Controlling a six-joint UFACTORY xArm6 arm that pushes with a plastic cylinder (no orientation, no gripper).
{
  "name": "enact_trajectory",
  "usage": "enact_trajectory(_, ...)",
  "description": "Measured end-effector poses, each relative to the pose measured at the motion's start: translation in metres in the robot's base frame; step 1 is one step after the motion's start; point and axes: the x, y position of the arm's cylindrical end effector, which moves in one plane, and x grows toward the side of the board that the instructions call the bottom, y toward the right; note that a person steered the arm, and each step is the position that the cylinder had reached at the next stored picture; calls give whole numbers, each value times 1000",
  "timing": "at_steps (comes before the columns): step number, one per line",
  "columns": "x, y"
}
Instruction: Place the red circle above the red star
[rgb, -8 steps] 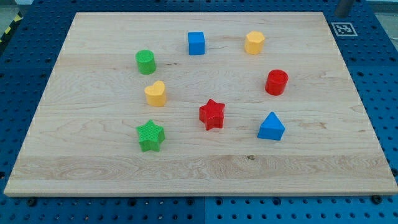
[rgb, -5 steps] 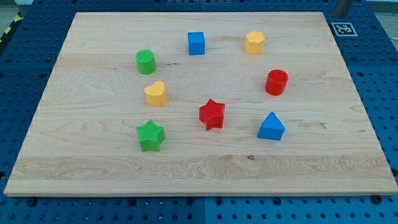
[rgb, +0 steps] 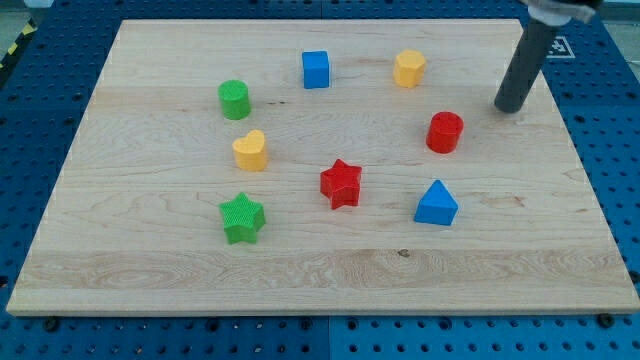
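The red circle (rgb: 445, 132) stands on the wooden board at the view's right of centre. The red star (rgb: 341, 184) lies lower and to the view's left of it, near the board's middle. My tip (rgb: 509, 108) is on the board to the view's upper right of the red circle, a short gap away and not touching it. The dark rod rises from the tip toward the view's top right.
Other blocks on the board (rgb: 150, 260): a blue cube (rgb: 316, 69), a yellow hexagon-like block (rgb: 409, 68), a green cylinder (rgb: 234, 99), a yellow heart (rgb: 251, 150), a green star (rgb: 242, 218), a blue triangle (rgb: 436, 204). A marker tag sits at the top right corner.
The rod has come into view from the top right corner and its tip now rests on the board near the red circle. No block has moved.
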Motion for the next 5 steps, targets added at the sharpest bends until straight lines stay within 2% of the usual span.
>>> enact_trajectory(1, 27, -26)
enact_trajectory(4, 28, -92)
enact_trajectory(5, 17, -100)
